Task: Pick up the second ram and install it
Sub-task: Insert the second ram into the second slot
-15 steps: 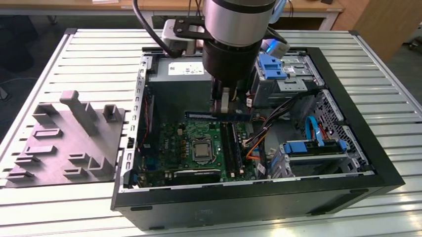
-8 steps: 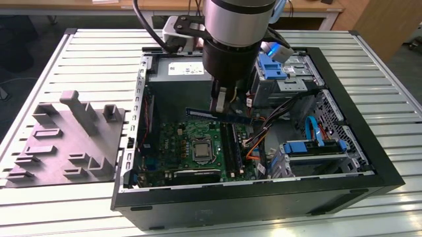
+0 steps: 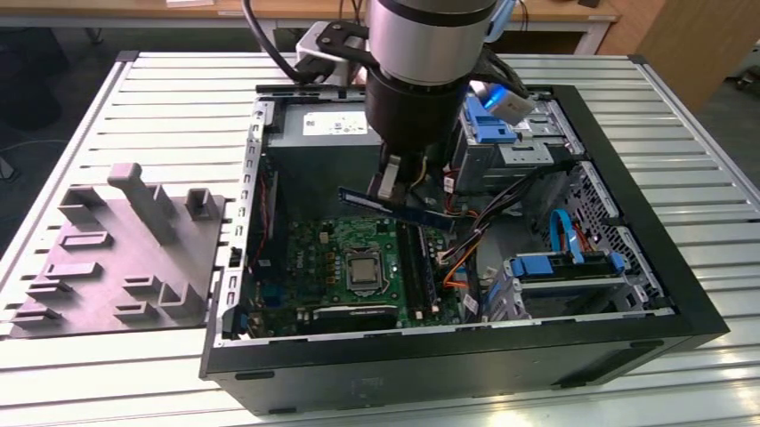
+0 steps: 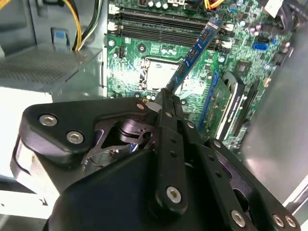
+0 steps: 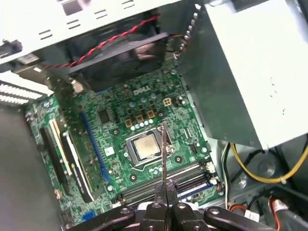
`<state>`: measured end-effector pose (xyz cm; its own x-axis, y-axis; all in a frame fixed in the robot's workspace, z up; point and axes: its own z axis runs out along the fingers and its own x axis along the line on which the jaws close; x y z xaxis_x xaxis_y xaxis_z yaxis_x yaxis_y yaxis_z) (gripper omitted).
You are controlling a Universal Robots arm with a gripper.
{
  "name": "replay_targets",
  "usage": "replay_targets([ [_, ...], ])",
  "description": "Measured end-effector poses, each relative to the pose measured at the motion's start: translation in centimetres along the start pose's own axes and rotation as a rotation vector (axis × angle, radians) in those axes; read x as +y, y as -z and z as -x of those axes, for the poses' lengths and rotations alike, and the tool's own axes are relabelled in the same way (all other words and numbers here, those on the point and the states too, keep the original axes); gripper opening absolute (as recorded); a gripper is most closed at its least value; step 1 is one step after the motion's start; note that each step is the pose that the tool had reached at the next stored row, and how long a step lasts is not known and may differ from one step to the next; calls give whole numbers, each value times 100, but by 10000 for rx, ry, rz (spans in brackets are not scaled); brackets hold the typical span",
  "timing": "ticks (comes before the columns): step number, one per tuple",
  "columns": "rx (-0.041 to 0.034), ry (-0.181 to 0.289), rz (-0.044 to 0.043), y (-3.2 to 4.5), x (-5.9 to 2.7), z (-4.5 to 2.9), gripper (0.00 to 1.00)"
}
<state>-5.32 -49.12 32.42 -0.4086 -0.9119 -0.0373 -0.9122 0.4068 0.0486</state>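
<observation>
- Ext. view's left: grey moulded tray [image 3: 119, 258] sat outside the PC case [image 3: 475, 365].
- Mid: gripper [image 3: 390, 189] was clenched on the second ram [image 3: 398, 211], held in the air over the motherboard [image 3: 344, 258].
- The ram's long axis ran approx. crosswise to the black DIMM slots [image 3: 416, 262] just below it, so not lined up w/ them, I judged.
- PSU label [image 3: 330, 122]: too small to read.
</observation>
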Motion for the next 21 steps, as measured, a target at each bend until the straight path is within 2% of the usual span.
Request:
replay_targets([
  [21,-185,-3819,-143,-17,-1,-1,11],
])
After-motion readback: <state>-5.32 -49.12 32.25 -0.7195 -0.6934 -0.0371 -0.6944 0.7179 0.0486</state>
